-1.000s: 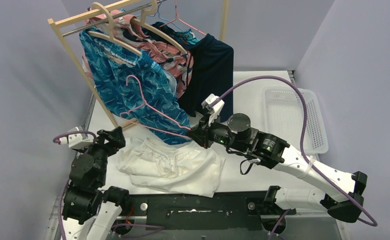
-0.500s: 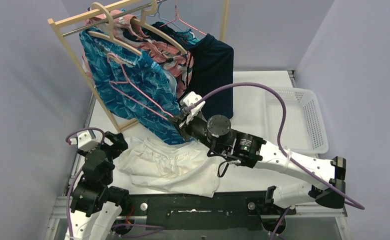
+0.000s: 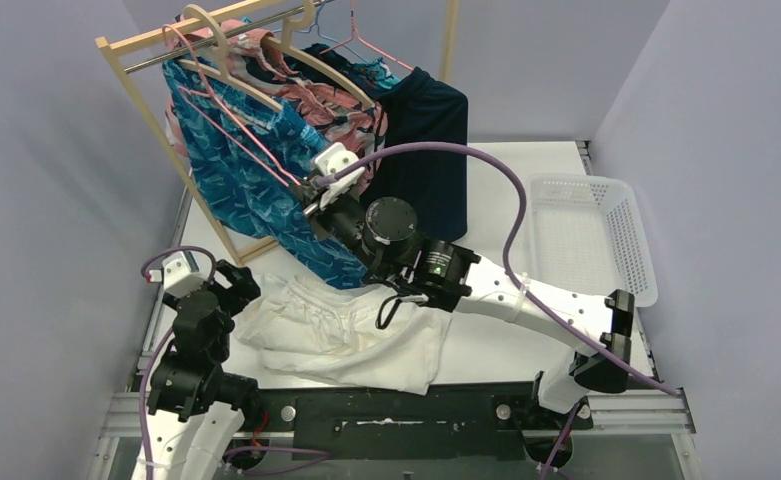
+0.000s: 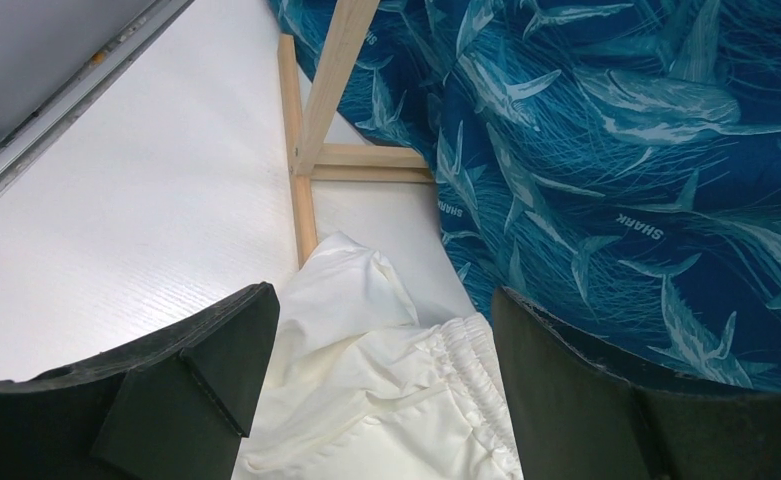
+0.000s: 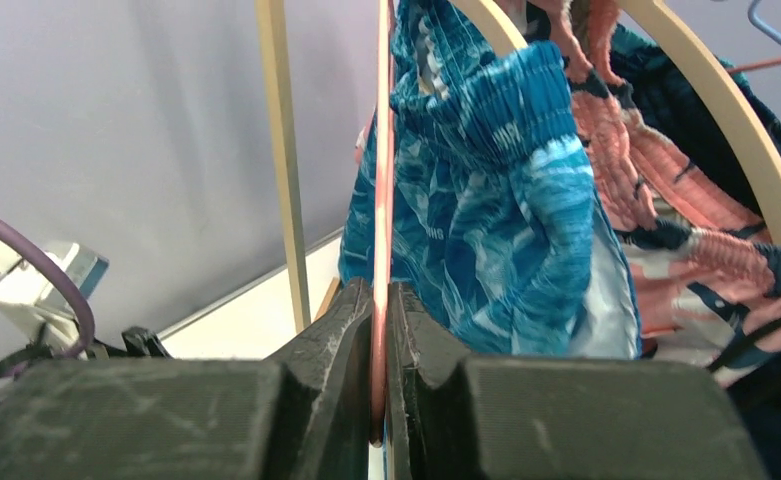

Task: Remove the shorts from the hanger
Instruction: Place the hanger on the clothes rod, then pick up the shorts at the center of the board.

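White shorts [image 3: 336,330] lie crumpled on the table in front of the rack; they also show in the left wrist view [image 4: 386,390]. My left gripper [image 3: 238,285] is open and empty just above their left edge [image 4: 381,320]. My right gripper [image 3: 311,190] is shut on a bare pink wire hanger [image 3: 256,150], held up against the rack, its thin wire clamped between the jaws [image 5: 383,150]. Teal shark-print shorts [image 4: 616,150], blue wave-patterned shorts [image 5: 506,200], pink-and-navy floral shorts [image 3: 351,110] and dark navy shorts [image 3: 426,150] hang on the rack.
The wooden rack [image 3: 131,80] stands at the back left, its foot [image 4: 301,170] close to the white shorts. Wooden and wire hangers [image 5: 746,130] carry the hung shorts. A white mesh basket [image 3: 591,235] sits at the right. Grey walls enclose the table.
My right arm has swung up and left, carrying the pink hanger higher up against the rack. My left arm has shifted slightly toward the white shorts.
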